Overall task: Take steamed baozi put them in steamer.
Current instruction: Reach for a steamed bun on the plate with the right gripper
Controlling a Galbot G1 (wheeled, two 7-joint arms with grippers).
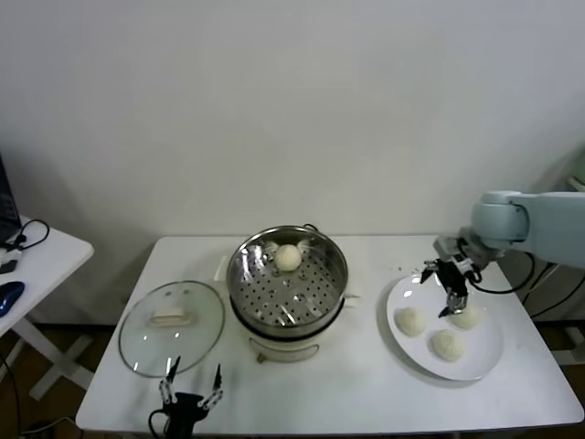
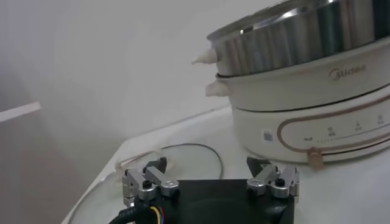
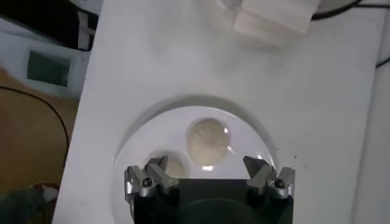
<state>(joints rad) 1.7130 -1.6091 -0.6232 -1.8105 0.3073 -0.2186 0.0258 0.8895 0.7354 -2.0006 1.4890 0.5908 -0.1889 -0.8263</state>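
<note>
The steamer (image 1: 260, 283), a shiny steel basket on a white pot base, stands mid-table with one baozi (image 1: 289, 257) at its far side. Three more baozi (image 1: 409, 320) (image 1: 447, 344) (image 1: 467, 316) lie on a white plate (image 1: 484, 346) at the right. My right gripper (image 1: 444, 291) is open and empty, hovering over the plate's far part, just above and between two buns. In the right wrist view a bun (image 3: 209, 140) lies between and ahead of the right gripper (image 3: 207, 171), and another (image 3: 175, 166) shows beside one finger. My left gripper (image 1: 192, 389) is open and parked at the table's front edge.
A glass lid (image 1: 172, 326) with a white handle lies left of the steamer, just behind the left gripper. The left wrist view shows the pot base (image 2: 317, 115) and lid rim (image 2: 183, 149). A small side table (image 1: 37, 261) stands at the far left.
</note>
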